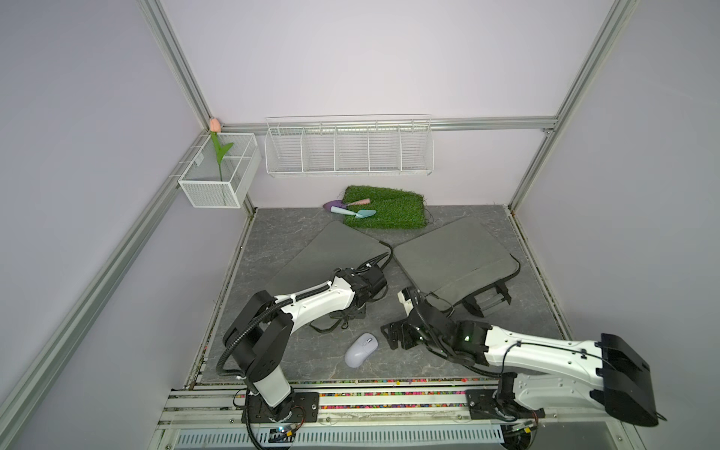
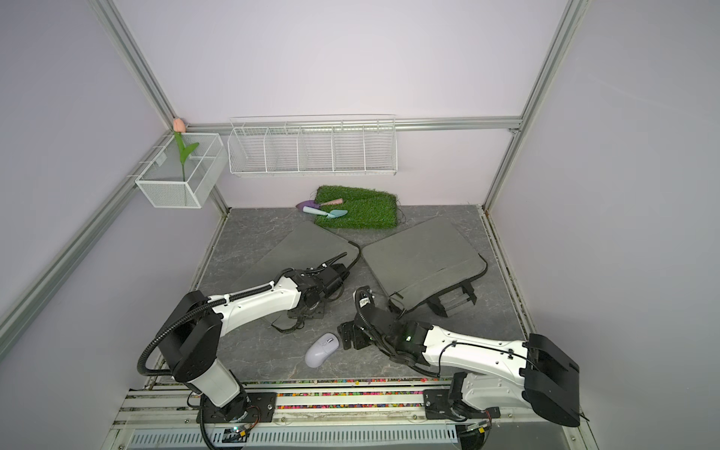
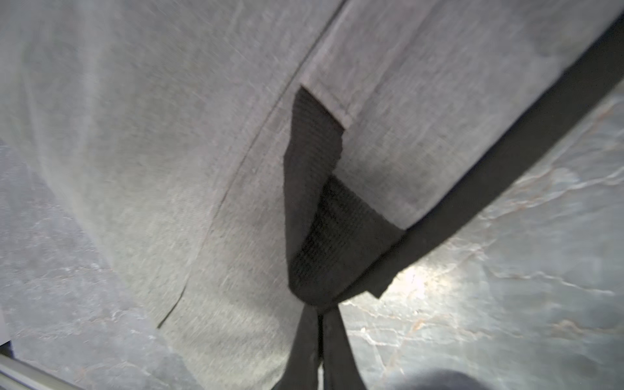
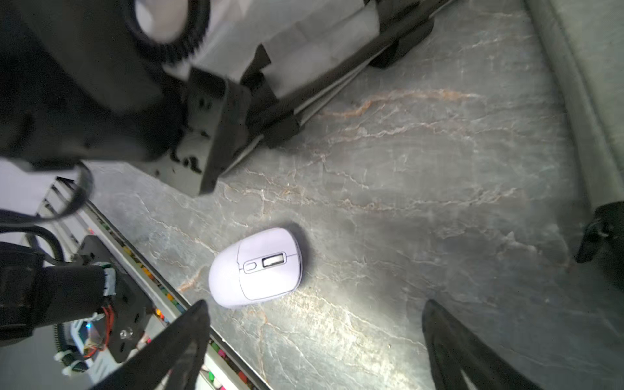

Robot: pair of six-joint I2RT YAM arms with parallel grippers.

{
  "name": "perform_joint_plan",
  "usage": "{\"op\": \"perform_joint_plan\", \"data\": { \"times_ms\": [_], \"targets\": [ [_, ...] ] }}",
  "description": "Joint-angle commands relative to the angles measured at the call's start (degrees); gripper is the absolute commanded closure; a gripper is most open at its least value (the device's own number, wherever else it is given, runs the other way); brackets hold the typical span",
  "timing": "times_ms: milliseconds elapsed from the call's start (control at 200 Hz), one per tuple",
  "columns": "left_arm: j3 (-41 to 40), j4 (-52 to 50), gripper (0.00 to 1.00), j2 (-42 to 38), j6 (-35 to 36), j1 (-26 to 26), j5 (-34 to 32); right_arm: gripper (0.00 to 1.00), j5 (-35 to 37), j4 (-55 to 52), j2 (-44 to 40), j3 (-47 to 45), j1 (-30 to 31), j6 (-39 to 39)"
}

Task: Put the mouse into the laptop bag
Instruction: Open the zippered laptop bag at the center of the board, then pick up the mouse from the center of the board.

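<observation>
A pale lilac mouse point(image 1: 361, 349) point(image 2: 322, 350) point(image 4: 256, 268) lies on the grey marbled tabletop near the front edge. My right gripper point(image 1: 392, 336) point(image 4: 315, 304) hovers just right of it, open wide with nothing between the fingers. Two grey laptop bags lie further back, one on the left point(image 1: 331, 249) point(image 3: 169, 135) and one on the right point(image 1: 452, 257). My left gripper point(image 1: 352, 309) point(image 3: 320, 324) points down at the left bag's near edge, shut on its black strap point(image 3: 314, 202). The arm hides that grip in both top views.
The right bag's black handles point(image 1: 487, 302) stick out toward the front. A grass mat point(image 1: 383, 206) with small trowels point(image 1: 352, 212) sits at the back. A wire rack point(image 1: 348, 150) and a mesh box point(image 1: 218, 183) hang on the walls. A metal rail point(image 1: 350, 393) runs along the front.
</observation>
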Motion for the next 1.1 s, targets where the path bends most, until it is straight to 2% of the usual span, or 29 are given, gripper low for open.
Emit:
{"op": "perform_joint_plan", "data": {
  "times_ms": [0, 135, 365, 545, 800, 935, 1095],
  "targets": [
    [3.9, -2.5, 1.00, -1.7, -0.1, 0.3, -2.2, 0.09, 7.5, 2.2, 4.4, 1.9, 4.6, 5.8],
    [4.3, -0.2, 1.00, -2.7, 1.8, 1.4, 2.9, 0.10, 7.1, 3.7, 11.2, 5.3, 8.4, 7.3],
    [5.6, 2.0, 1.00, -5.1, 2.6, 5.9, 9.1, 0.10, 8.2, 2.1, 21.6, 10.9, 9.9, 9.1],
    [5.8, 0.9, 1.00, -6.9, 3.0, 7.8, 7.7, 0.10, 10.5, -2.0, 27.5, 18.1, 10.7, 9.2],
    [5.2, 1.7, 1.00, -7.6, 3.6, 8.3, 8.3, 0.10, 18.9, -17.0, 40.2, 32.4, 13.6, 11.2],
    [4.9, 2.1, 1.00, -7.7, 3.7, 8.4, 8.9, 0.10, 21.6, -21.0, 41.7, 33.7, 14.1, 13.1],
    [4.7, 2.2, 1.00, -7.9, 3.7, 8.5, 9.0, 0.10, 24.4, -23.2, 38.2, 29.9, 14.9, 15.6]
  ]
}}
